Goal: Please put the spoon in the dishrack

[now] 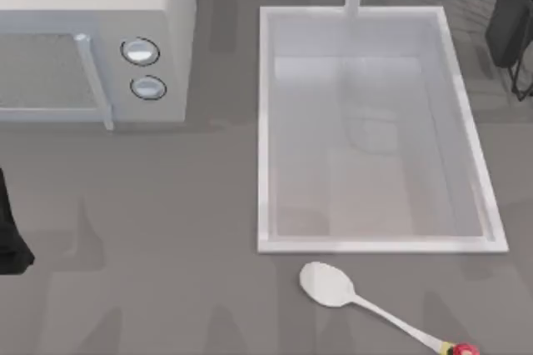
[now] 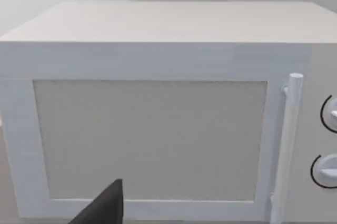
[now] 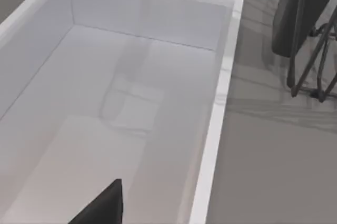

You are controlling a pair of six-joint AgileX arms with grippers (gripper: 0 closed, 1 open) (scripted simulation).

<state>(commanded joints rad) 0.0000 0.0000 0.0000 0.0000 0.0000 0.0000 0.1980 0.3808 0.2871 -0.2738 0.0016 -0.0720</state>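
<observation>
Neither gripper lets me tell how its fingers stand; the spoon (image 1: 333, 286) lies untouched at six o'clock of the sink (image 1: 265, 122). Reaching hasn't begun, so next I'd probably send my right arm down to its handle, then carry it to the dishrack (image 1: 515, 13) at two o'clock.

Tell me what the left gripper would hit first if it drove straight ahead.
Probably the white microwave's grey door panel, which faces the left gripper's dark fingertip head-on in its wrist view; the gap between them can't be judged.

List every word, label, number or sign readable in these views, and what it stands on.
None readable. The white box-shaped microwave shows two round unmarked knobs; the white rectangular sink basin, small white spoon and dark wire dishrack carry no lettering.
</observation>
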